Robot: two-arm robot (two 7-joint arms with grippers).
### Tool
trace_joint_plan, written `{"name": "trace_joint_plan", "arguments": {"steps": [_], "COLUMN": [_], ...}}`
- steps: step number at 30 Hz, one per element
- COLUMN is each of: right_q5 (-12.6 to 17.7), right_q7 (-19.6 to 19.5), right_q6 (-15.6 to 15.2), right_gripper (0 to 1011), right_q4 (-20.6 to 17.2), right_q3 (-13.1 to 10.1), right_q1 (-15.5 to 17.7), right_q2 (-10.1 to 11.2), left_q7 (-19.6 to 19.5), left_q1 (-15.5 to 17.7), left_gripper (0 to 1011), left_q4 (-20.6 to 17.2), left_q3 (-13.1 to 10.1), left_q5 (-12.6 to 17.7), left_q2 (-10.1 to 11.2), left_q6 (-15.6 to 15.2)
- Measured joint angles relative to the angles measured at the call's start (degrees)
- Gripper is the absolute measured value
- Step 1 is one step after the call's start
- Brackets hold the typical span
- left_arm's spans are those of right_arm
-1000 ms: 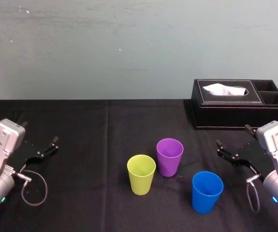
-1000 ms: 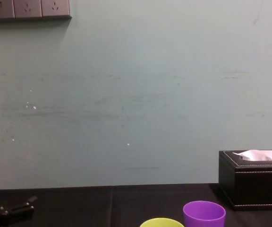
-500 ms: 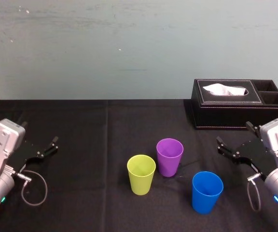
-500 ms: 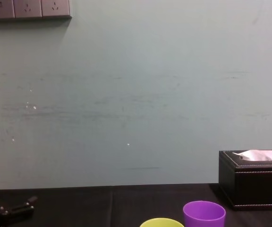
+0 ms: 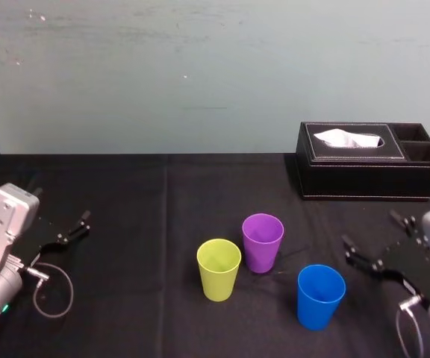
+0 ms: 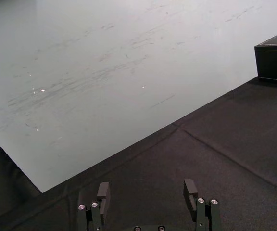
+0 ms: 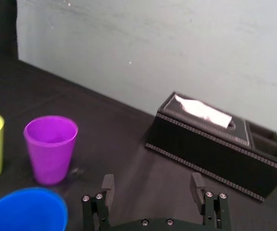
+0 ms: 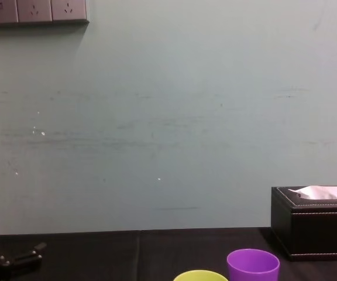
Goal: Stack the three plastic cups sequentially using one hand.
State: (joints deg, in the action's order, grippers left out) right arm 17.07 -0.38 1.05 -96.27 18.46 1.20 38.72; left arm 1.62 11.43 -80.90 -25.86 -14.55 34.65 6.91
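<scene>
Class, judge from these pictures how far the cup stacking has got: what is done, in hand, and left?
Done: nothing; the purple cup, yellow-green cup and blue cup stand upright, none nested. In hand: the right gripper, open and empty, hangs near the blue cup; the left gripper sits open and idle, far left. Left: both stacking steps.

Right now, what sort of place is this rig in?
Probably an indoor lab or office test bench: a black-clothed table against a plain pale wall, wall sockets up high, and a black tissue box.
</scene>
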Motion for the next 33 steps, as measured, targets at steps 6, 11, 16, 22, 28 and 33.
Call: {"name": "trace_joint_plan", "arguments": {"steps": [6, 11, 16, 22, 28, 33], "right_q5": [2.5, 4.5, 6.3, 7.8, 8.6, 8.5], "right_q7": [0.1, 0.2, 1.5, 3.3, 5.5, 6.9], "right_q6": [-2.9, -5.4, -8.1, -10.3, -11.8, -12.9], "right_gripper": [1003, 1003, 1003, 1003, 1003, 1003], "right_q4": [-5.5, -8.3, -10.0, -10.7, -11.5, -12.2], "right_q3": [-4.0, -6.3, -7.5, -7.6, -7.3, -6.9], "right_q1": [6.9, 11.0, 14.1, 15.7, 16.4, 16.1], "right_q2": [2.5, 3.5, 3.8, 3.3, 2.6, 2.1], "left_q7": [0.0, 0.0, 0.0, 0.0, 0.0, 0.0], "left_q1": [0.0, 0.0, 0.0, 0.0, 0.0, 0.0], "left_gripper": [1000, 1000, 1000, 1000, 1000, 1000], "left_q4": [0.0, 0.0, 0.0, 0.0, 0.0, 0.0], "left_q3": [0.0, 0.0, 0.0, 0.0, 0.0, 0.0], "left_q5": [0.0, 0.0, 0.0, 0.0, 0.0, 0.0], "left_q2": [0.0, 0.0, 0.0, 0.0, 0.0, 0.0], "left_q6": [0.0, 0.0, 0.0, 0.0, 0.0, 0.0]}}
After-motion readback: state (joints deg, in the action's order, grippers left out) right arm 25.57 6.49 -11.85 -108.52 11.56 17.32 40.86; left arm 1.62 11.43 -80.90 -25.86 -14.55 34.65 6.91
